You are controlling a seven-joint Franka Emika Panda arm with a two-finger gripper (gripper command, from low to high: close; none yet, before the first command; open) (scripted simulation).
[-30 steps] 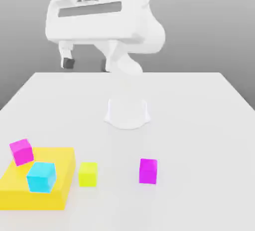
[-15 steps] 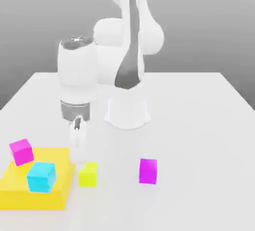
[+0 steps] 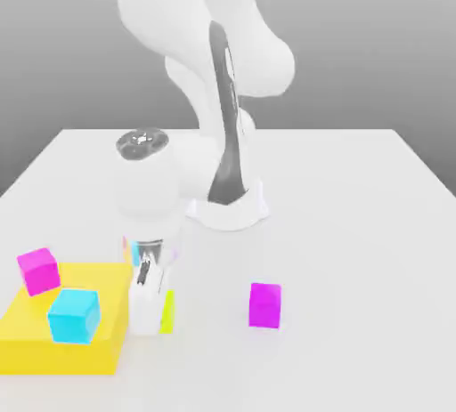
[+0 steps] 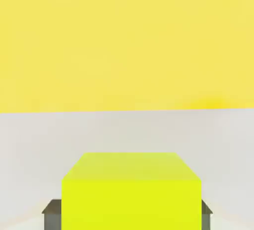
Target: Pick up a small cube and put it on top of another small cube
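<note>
Down from well above the desk point(image 3: 356, 223), the arm now stands low over the small lime cube point(image 3: 166, 311), its fingers point(image 3: 142, 299) closed on it.

Seen from the hand, the small lime cube point(image 4: 131, 191) sits squarely between the two dark fingertips point(image 4: 51, 213), one at each side face, so the next move is likely a straight lift. It rests on the desk just beside the yellow slab point(image 3: 36, 335), which carries a cyan cube point(image 3: 73, 315) and a magenta cube point(image 3: 38, 270); another magenta cube point(image 3: 264, 304) stands apart toward the exterior view's right.
</note>
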